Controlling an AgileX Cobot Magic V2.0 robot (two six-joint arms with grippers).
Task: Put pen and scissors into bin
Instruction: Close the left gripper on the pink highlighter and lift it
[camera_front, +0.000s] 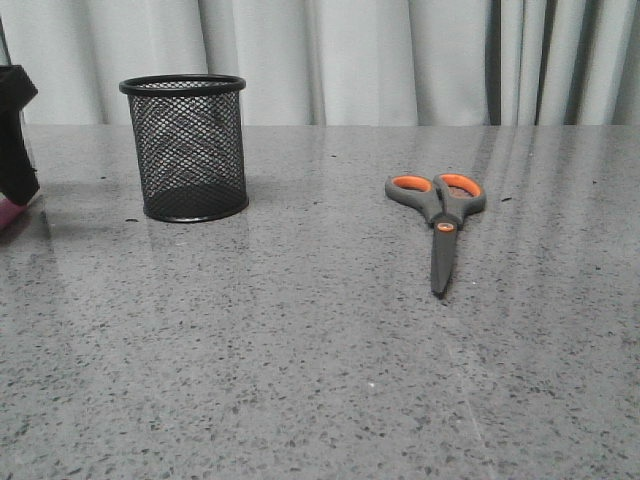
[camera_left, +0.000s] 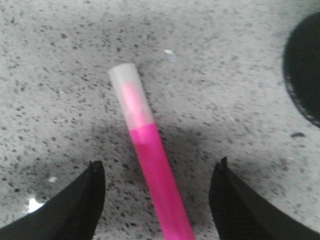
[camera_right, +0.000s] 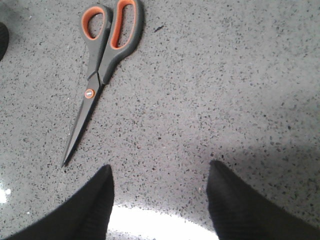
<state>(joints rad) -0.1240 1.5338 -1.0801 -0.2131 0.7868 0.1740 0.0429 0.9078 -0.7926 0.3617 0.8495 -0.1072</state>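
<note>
The pink pen (camera_left: 150, 160) with its whitish cap lies flat on the table, and its body runs between the two spread fingers of my left gripper (camera_left: 159, 165), which is open and just above it. In the front view only a pink bit of the pen (camera_front: 8, 213) shows at the far left edge, under the left gripper (camera_front: 18, 185). The black mesh bin (camera_front: 186, 146) stands upright to the right of that gripper. The scissors (camera_front: 440, 212) lie closed at centre right, blades towards me. My right gripper (camera_right: 161, 166) is open and empty, high above the table and out of the front view.
The grey speckled table (camera_front: 320, 380) spreads wide in front. A pale curtain (camera_front: 350, 60) hangs behind the table's far edge. The bin's dark rim (camera_left: 305, 70) shows at the edge of the left wrist view.
</note>
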